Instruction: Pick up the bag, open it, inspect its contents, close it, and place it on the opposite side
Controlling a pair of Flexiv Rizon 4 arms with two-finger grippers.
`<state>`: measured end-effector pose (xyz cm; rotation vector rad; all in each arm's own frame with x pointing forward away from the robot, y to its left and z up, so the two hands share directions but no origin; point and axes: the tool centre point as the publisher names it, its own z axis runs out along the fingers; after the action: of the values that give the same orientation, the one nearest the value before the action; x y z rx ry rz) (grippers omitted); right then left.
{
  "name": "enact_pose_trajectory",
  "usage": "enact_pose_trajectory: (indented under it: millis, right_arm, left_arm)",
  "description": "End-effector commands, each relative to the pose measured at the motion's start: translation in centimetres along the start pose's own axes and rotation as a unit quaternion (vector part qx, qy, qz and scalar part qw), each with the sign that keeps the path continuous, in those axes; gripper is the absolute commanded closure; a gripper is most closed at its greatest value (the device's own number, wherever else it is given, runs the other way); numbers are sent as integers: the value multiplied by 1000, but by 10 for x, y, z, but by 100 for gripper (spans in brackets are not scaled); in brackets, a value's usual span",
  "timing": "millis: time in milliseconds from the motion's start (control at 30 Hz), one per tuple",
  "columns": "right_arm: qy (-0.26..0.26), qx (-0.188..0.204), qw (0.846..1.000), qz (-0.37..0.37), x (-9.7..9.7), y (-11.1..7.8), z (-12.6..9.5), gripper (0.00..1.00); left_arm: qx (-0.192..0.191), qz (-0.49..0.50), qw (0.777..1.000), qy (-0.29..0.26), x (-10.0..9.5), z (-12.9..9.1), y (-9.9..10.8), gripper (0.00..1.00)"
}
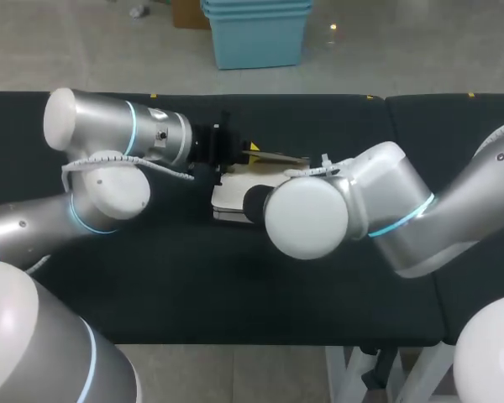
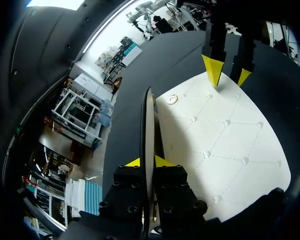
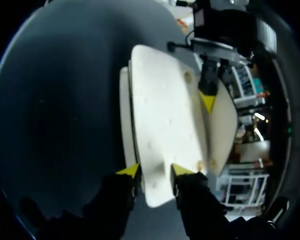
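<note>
On black table (image 1: 319, 277), left hand (image 2: 146, 162) pinches white bag (image 2: 225, 145), right hand (image 3: 155, 171) opposite.

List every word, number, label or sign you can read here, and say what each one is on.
No text can be read in any view.
Bag: plain white quilted face, no words or numbers.
Round metal button on the bag: any marking on it is too small to read.
Small dark mark on the left arm: too small and blurred to read.
</note>
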<state>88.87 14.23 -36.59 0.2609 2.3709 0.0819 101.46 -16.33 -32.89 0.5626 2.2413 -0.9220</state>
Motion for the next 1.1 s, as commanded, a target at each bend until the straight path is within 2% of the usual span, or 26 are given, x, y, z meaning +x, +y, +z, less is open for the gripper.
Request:
enact_pose_trajectory:
  millis: [33,367,433,467,500,533,833,1100]
  right_arm:
    - [-6,-3,1000,1,2,0,5,65]
    - [-16,-1,1000,3,3,-1,12,69]
    - [-19,1,1000,3,3,0,12,75]
    - [-21,0,1000,3,3,0,11,84]
    - [-22,0,1000,3,2,1,11,98]
    - [-24,0,1000,3,2,1,11,100]
    - [-25,1,1000,-1,4,3,11,100]
    - [-25,1,1000,-1,4,3,11,100]
  left_arm:
    - [2,2,1000,3,0,1,2,100]
    - [5,13,1000,15,3,1,4,100]
    - [5,14,1000,17,3,1,4,100]
    - [5,14,1000,17,3,1,4,100]
    - [5,14,1000,17,3,1,5,100]
    - [5,14,1000,17,3,1,5,100]
    - [19,37,999,6,15,1,8,100]
    - [48,95,994,-14,30,-11,-4,100]
